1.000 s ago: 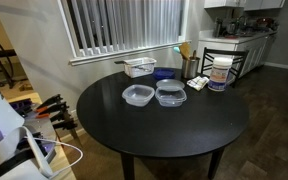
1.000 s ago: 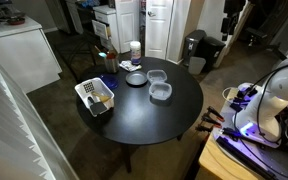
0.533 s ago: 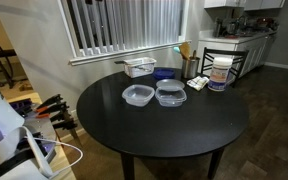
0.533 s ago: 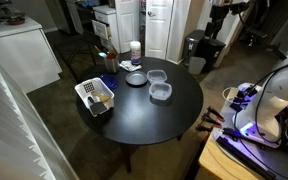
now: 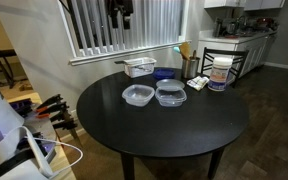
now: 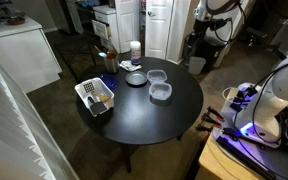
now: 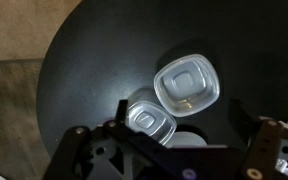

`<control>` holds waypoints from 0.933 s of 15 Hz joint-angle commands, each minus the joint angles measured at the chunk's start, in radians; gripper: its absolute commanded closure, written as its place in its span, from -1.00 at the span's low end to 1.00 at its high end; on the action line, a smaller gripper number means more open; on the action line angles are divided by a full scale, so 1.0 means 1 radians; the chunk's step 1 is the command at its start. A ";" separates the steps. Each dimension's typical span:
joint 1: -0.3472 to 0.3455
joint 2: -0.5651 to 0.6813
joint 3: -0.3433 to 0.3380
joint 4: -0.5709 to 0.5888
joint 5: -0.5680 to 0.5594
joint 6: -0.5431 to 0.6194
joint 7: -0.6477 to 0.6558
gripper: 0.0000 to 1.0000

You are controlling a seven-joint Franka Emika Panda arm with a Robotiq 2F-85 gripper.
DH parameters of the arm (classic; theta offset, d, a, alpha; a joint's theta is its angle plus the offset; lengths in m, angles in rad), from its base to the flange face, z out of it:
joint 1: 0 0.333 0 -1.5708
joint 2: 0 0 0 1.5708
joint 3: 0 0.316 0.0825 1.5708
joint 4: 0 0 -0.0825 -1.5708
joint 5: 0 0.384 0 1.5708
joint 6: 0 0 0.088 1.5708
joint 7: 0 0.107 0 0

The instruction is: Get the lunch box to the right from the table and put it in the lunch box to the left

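The lunch box to the right, greyish and smaller, sits next to the paler lunch box to the left near the middle of the black round table. In an exterior view the right one lies farther away than the left one. My gripper hangs high above the table, open and empty. In the wrist view the gripper is spread wide, with the right box partly hidden behind it and the left box beyond.
A white rectangular tub and a blue bowl stand near the window edge. A white canister and utensils are at the far right. A pale round dish lies beside the right box. My arm shows at the top.
My gripper has swung into view high above the table, moving across in front of the blinds. The lunch boxes have not moved.
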 commanded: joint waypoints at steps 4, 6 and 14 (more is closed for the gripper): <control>0.014 0.091 0.052 -0.011 -0.039 0.132 0.015 -1.00; 0.011 0.099 0.047 0.002 -0.015 0.117 0.000 -1.00; 0.015 0.122 0.053 0.013 -0.007 0.122 0.002 -1.00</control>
